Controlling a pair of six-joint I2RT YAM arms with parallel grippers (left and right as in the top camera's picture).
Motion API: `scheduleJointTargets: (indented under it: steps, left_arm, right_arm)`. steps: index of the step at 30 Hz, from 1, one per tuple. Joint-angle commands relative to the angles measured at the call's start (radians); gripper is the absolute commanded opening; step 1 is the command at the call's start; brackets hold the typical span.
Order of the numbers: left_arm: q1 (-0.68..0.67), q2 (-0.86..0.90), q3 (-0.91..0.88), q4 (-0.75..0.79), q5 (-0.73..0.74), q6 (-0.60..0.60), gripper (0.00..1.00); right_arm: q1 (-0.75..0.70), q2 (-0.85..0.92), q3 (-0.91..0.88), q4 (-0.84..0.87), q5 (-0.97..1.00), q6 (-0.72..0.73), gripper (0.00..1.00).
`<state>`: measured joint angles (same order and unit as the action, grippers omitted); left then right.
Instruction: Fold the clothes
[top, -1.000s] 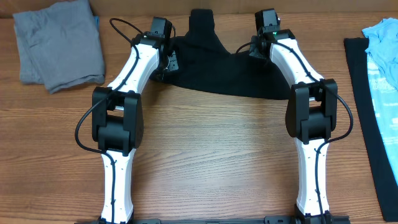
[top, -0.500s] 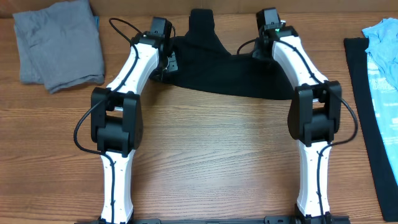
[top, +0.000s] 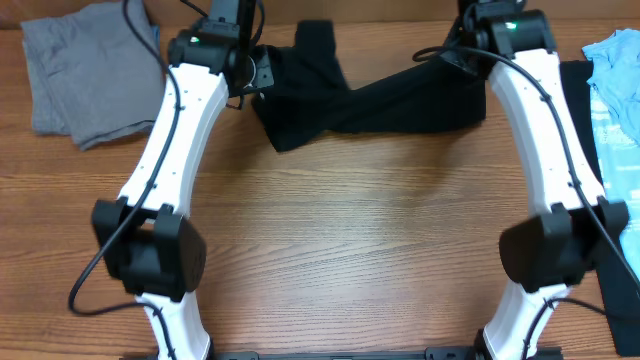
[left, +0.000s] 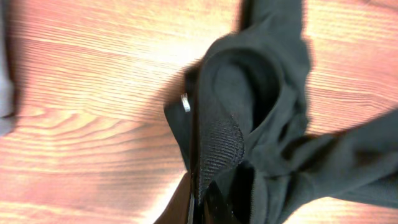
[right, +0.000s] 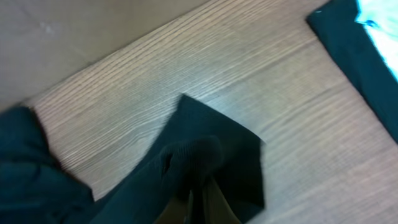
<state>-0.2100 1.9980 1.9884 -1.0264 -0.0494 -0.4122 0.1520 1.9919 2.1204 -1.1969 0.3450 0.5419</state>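
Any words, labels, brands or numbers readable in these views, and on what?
None can be read. The light blue garment at the right edge carries what may be faint pale print, too small and blurred to read. The black garment shows no lettering in any view.

The wooden tabletop (top: 330, 230) is stretching across the whole overhead view, its brown grain running from the left edge to the right edge. It is looking orange-red in the left wrist view and paler in the right wrist view. Beyond its far edge, a plain beige surface (right: 68, 31) is showing
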Motion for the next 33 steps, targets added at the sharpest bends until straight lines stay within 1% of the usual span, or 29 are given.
scheduleJointTargets:
  steps: [1,8,12,15,19,22,26,29,30,31,32,33]
  left_arm:
    - [0.002,-0.098,0.025,-0.032,-0.065,0.024,0.04]
    - [0.000,-0.261,0.025,-0.098,-0.070,0.024,0.04]
    - [0.000,-0.331,0.025,-0.103,-0.073,0.035,0.04]
    - [0.002,-0.340,0.025,-0.103,-0.081,0.035,0.04]
    - [0.007,-0.298,0.024,-0.097,-0.123,0.037,0.04]
    - [0.009,-0.232,0.024,-0.061,-0.147,0.052,0.04]
    - [0.011,-0.091,0.024,0.075,-0.208,0.098,0.04]
    - [0.031,0.036,0.024,0.191,-0.275,0.106,0.04]
    - [0.041,0.068,0.024,0.210,-0.275,0.106,0.07]
    - [0.053,0.105,0.025,0.220,-0.261,0.106,0.14]
    - [0.064,0.127,0.026,0.218,-0.238,0.106,0.24]
    - [0.078,0.148,0.026,0.206,-0.207,0.106,0.30]
  right_arm:
    - [-0.002,-0.107,0.023,-0.047,0.024,0.072,0.04]
    - [-0.002,-0.260,0.023,-0.156,0.021,0.088,0.04]
    - [-0.002,-0.306,0.022,-0.195,0.021,0.088,0.04]
    - [-0.002,-0.317,0.022,-0.212,0.018,0.088,0.04]
    - [-0.002,-0.312,0.019,-0.220,-0.010,0.088,0.04]
    - [-0.002,-0.309,0.018,-0.219,-0.017,0.092,0.04]
    - [-0.002,-0.304,0.014,-0.214,-0.017,0.092,0.04]
    - [-0.002,-0.292,0.004,-0.203,-0.017,0.093,0.04]
    - [-0.002,-0.285,-0.003,-0.200,-0.017,0.100,0.04]
    - [-0.002,-0.279,-0.010,-0.199,-0.016,0.109,0.04]
    - [-0.002,-0.275,-0.018,-0.197,-0.017,0.112,0.04]
    - [-0.002,-0.269,-0.030,-0.196,-0.016,0.114,0.04]
